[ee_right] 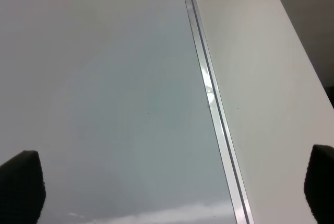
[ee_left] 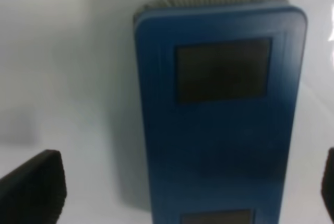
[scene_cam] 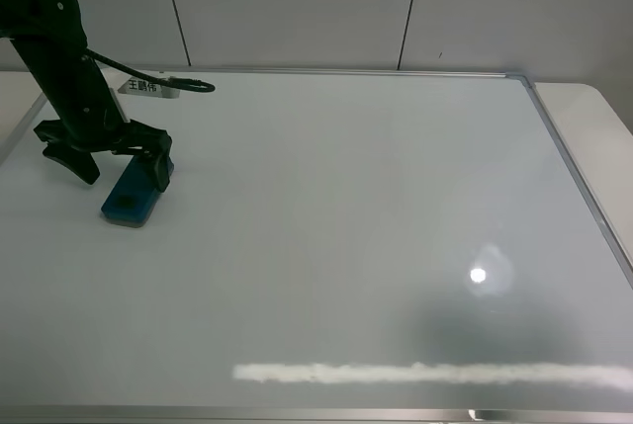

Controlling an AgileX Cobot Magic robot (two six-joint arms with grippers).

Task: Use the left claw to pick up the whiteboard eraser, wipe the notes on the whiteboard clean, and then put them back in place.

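Eraser [ee_left: 219, 135] — between spread fingers [ee_left: 34, 187]

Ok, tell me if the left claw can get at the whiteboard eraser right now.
Probably yes. The left claw hangs right over the whiteboard eraser with its fingers open, one on each side of the block, and nothing lies between them.

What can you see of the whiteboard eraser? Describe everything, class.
The whiteboard eraser is a teal-blue, rounded rectangular block that looks like plastic. It has two dark rectangular patches on top, and a grey felt-like edge shows beneath one end. It lies flat on the whiteboard near its left side, between the open fingers of the left tool, which do not seem to grip it.
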